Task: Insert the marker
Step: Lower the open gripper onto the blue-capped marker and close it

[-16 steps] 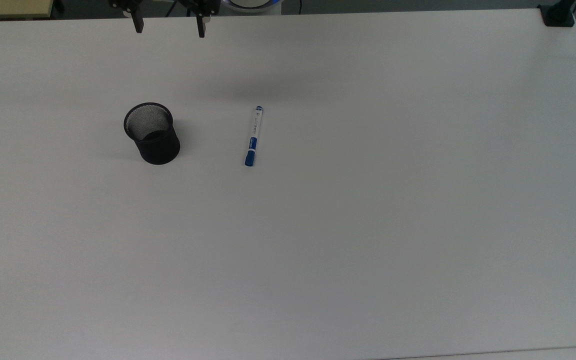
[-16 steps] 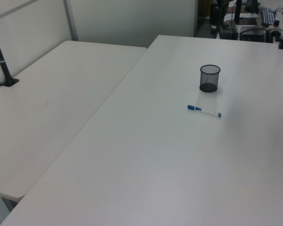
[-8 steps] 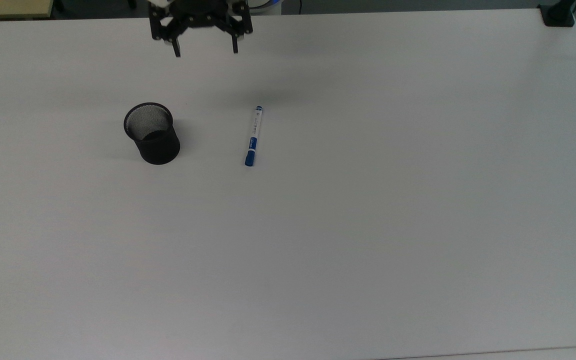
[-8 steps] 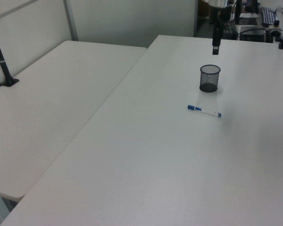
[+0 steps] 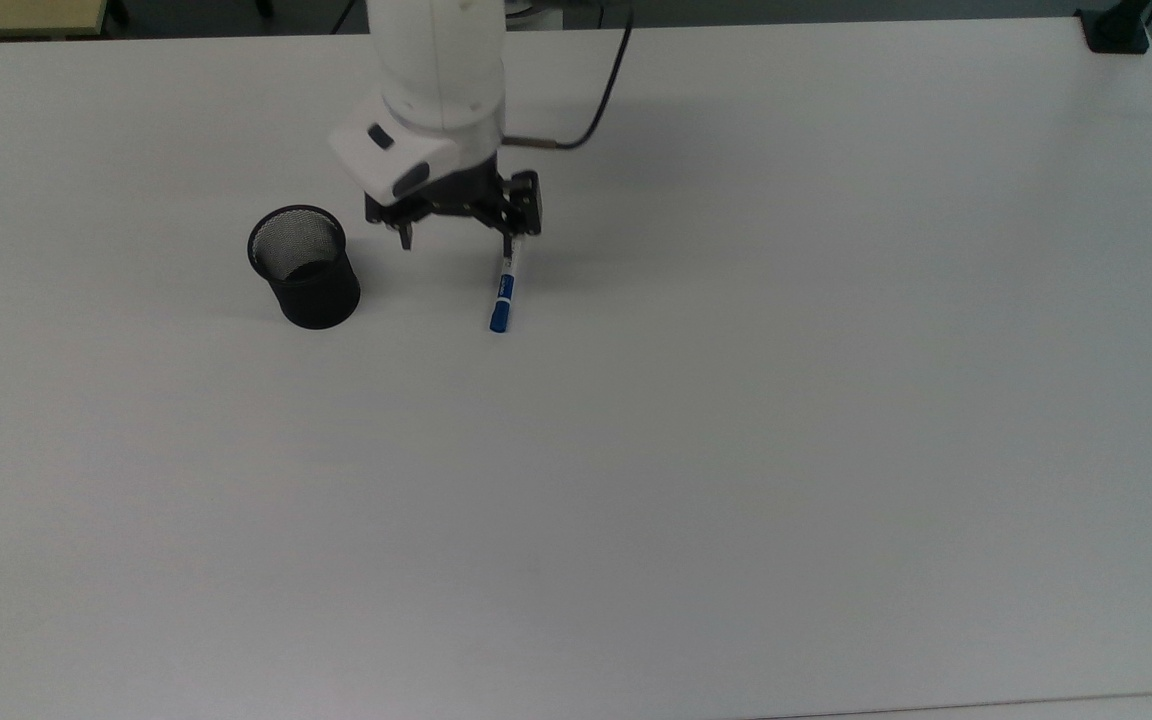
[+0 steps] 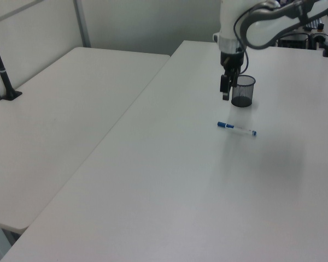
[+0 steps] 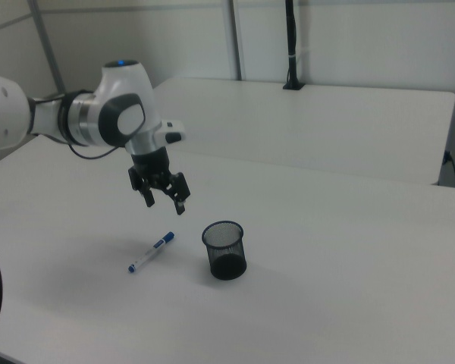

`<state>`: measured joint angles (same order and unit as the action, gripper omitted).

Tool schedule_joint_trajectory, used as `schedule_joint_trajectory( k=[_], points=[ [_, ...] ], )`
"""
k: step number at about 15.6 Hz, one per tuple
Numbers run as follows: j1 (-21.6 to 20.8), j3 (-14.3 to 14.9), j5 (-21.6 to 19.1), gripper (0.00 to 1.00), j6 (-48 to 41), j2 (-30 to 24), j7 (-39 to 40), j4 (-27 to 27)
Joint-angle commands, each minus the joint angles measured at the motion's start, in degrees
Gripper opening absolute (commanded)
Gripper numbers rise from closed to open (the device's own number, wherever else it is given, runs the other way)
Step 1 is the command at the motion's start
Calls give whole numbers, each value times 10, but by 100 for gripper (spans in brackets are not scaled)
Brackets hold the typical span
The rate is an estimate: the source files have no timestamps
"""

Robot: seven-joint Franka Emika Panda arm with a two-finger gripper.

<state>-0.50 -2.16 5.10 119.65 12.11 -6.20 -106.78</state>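
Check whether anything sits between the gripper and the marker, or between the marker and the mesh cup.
Nothing visible does. The open gripper hangs above the marker with only air between. Bare table separates marker and black mesh cup.

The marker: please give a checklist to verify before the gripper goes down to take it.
1. Marker lies flat on the table, free of contact: ok.
2. Gripper open, holding nothing: ok.
3. Gripper is above the table, not touching the marker: ok.
4. Gripper centred over the marker: cannot tell; in the top view one finger overlaps the marker's far end.
5. Cup upright, mouth open, standing apart from the marker: ok.
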Motion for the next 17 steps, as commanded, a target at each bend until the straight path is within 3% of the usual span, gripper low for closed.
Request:
schedule_joint_trajectory(
  k=[1,5,7,10,12,14,17],
  points=[
    [-7,0,17,99,67,21,-50,-37],
    [-22,-6,58,99,99,62,-114,-41],
    [-22,-7,75,91,113,76,-145,-41],
    [-22,-14,77,59,116,82,-174,-41],
    [-21,-14,77,24,124,84,-195,-41],
    [-18,-14,77,0,127,82,-197,-40],
    [-16,-14,77,0,123,75,-196,-37]
  ],
)
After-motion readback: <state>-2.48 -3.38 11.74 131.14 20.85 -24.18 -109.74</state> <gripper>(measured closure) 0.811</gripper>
